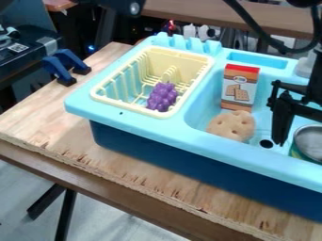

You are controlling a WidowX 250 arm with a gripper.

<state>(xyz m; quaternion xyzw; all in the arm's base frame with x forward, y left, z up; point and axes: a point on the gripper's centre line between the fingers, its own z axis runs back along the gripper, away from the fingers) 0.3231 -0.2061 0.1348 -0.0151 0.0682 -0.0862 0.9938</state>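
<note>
Collision risk around pincer (280, 136)

Grapes (162, 97) lie far left of it; nearer left, biscuit (232, 125) and upright box (240, 87), tippable by a low swing. Open or closed, I cannot tell. Can (309, 141), just right, could get knocked.

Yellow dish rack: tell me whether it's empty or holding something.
Not empty: a purple grape bunch lies inside the rack.
</note>
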